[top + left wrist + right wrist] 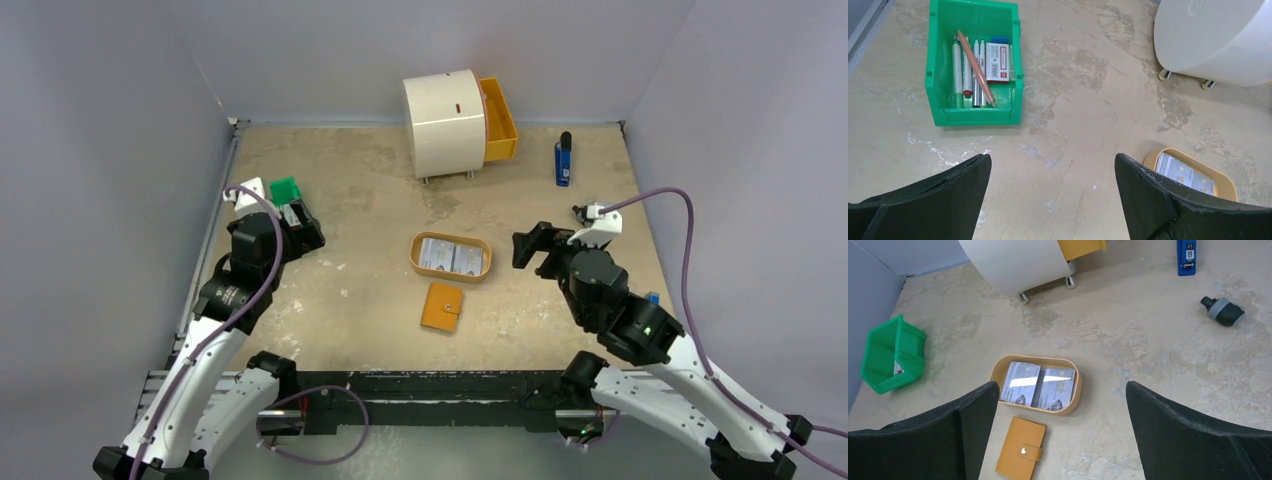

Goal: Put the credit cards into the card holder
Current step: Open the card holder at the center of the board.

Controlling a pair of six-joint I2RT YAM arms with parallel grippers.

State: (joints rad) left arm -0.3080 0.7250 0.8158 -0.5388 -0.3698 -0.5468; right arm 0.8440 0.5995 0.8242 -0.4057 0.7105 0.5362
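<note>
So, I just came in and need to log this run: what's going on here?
The job is to put the credit cards into the card holder, but nothing is picked up yet. The left claw and right claw hang open and empty. The cards lie side by side in the tan tray; the holder lies shut on the table beside it, on its near side.

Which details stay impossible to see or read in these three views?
- Pale grey-white credit cards in the oval tan tray: two show; any beneath are hidden by them, right wrist view.
- Card print: too small to read, all views.
- Closed orange-tan leather card holder: its flap hides the inside, right wrist view.
</note>
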